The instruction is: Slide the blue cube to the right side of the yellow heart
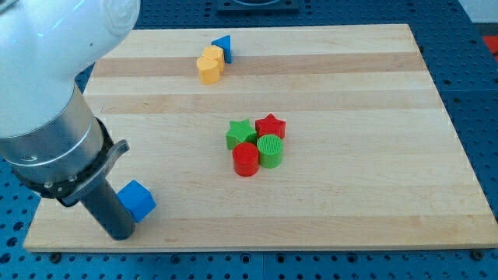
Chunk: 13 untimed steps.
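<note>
Wooden board (342, 163): pale, striped planks, fills most of the view; its top left corner is hidden behind the arm.

Arm (47, 101): white upper housing and grey metal collar, at the view's left, cut off by the top and left edges. It covers the board's left margin.

Dark rod (105, 208): comes down from the collar toward the view's bottom left. My tip (122, 234) sits near the board's bottom left corner, at the bottom left edge of the blue cube; whether it touches the cube is hard to tell. No jaws or fingers on this tool, so there is nothing to spread or close.

Blue cube (138, 200): bottom left of the board, just to the right of the rod, its left side partly hidden by it. Well apart from the yellow heart, which lies far toward the view's top.

Yellow heart (210, 65): near the top edge, left of centre.

Blue triangular block (223, 48): touching another yellow block, which stands between it and the heart; exact shape is hard to make out.

Central cluster, all packed together:
- red cylinder (246, 159), bottom left
- green cylinder (270, 150), bottom right, ribbed top
- green star (240, 133), top left
- red star (271, 126), top right
</note>
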Each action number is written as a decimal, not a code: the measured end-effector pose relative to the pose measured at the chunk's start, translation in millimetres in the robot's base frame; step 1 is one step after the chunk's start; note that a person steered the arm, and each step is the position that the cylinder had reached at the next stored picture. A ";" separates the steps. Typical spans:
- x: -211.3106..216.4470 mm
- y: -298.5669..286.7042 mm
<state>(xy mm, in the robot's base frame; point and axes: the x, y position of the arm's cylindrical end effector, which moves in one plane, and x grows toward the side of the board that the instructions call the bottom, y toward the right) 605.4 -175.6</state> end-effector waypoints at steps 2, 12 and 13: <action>-45.4 3.0; -268.6 165.4; -261.8 174.7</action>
